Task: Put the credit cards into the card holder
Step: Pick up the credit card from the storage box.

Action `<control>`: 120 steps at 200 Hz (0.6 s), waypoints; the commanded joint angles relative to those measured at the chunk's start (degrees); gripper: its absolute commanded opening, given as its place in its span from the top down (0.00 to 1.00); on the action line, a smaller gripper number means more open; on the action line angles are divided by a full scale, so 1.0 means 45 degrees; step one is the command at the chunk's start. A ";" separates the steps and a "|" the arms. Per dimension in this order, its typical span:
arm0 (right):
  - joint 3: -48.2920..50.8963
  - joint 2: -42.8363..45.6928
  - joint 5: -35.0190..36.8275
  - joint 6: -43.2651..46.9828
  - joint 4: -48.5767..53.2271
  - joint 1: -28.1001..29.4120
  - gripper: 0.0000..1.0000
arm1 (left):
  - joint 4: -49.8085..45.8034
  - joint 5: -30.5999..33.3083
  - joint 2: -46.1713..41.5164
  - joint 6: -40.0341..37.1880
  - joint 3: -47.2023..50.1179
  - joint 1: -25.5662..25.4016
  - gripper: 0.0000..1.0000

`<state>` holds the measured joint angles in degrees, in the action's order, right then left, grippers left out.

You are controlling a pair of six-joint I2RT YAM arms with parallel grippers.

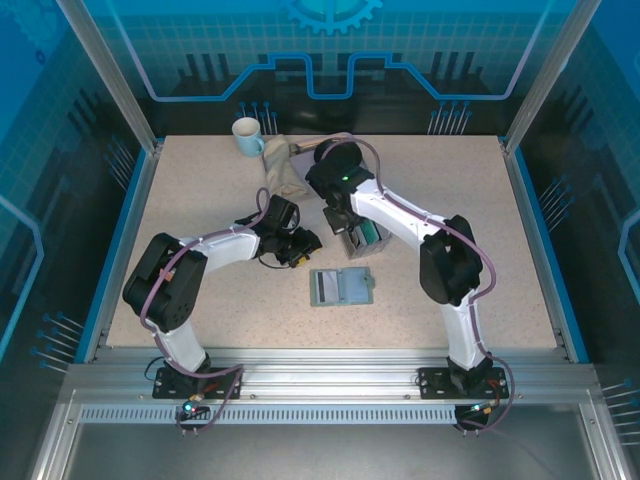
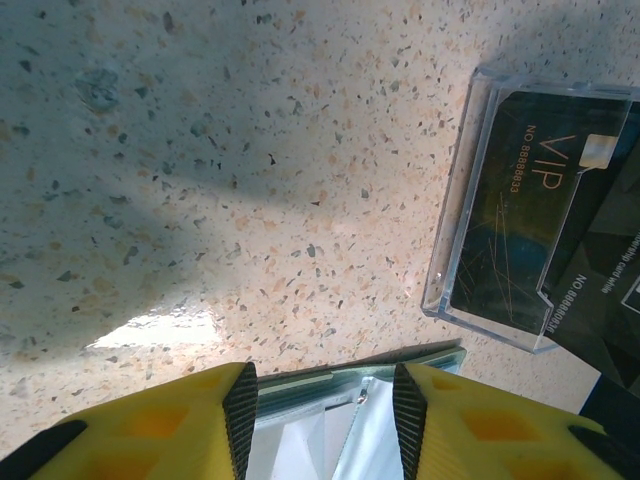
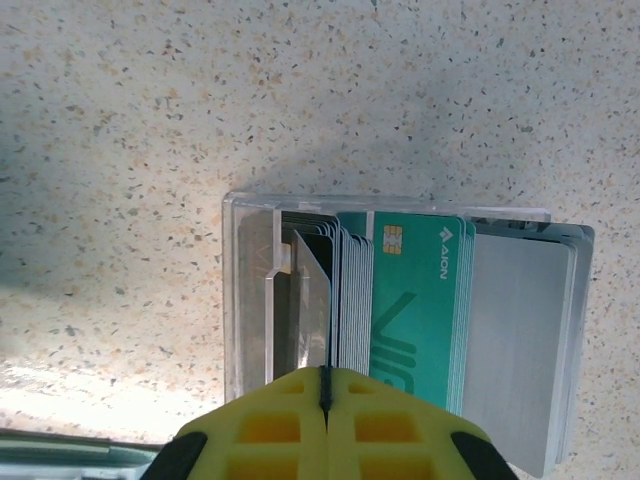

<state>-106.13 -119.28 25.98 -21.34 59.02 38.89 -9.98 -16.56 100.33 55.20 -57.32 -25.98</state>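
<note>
A dark card point(image 3: 312, 300), hemmed by credit cards point(image 3: 410, 300) in a clear box point(image 3: 232, 300), was pinched by the right gripper point(image 3: 325, 385); the left gripper point(image 2: 325, 400) was held open beside the card holder point(image 1: 342, 287).

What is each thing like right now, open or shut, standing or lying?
card holder: open, lying flat.
credit cards: standing in the clear box.
leaning card: pinched by right gripper.
right gripper: shut on leaning card.
left gripper: open, empty.
mug: upright.
</note>
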 commanded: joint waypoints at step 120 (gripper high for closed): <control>0.4593 0.5558 -0.8622 -0.2363 -0.3757 -0.2881 1.00 | 0.3410 -0.3184 -0.1632 0.0560 0.0882 0.0785 0.46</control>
<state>-89.52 -98.78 -1.32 -27.83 48.03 28.42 -1.45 -23.99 95.22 55.81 -54.96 -23.92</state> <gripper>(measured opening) 0.044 0.519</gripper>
